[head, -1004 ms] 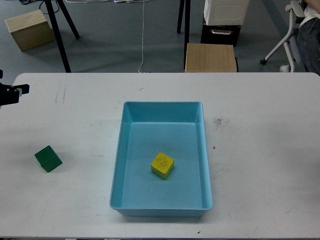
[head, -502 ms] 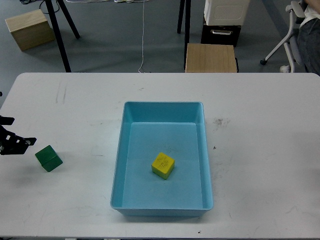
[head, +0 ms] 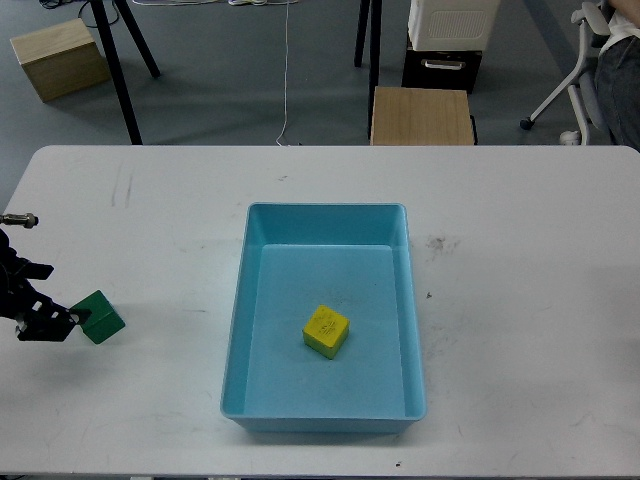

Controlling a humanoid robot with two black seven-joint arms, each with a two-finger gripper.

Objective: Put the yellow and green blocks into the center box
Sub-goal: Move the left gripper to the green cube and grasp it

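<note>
A yellow block (head: 326, 331) lies inside the blue box (head: 250, 300) in the middle of the white table. A green block (head: 100, 317) sits on the table to the left of the box. My left gripper (head: 50, 322) is at the far left edge, still well above the table, its dark tip overlapping the green block's left side in the view. It is small and dark, so I cannot tell whether its fingers are open or shut. My right gripper is not in view.
The white table (head: 520, 300) spans the view. Beyond its far edge stand a wooden stool (head: 421, 115), a wooden box (head: 58, 58), tripod legs (head: 128, 60) and an office chair base (head: 570, 90).
My left gripper has come down from the upper left edge toward the green block and is still well above it. The blocks and box have not moved.
</note>
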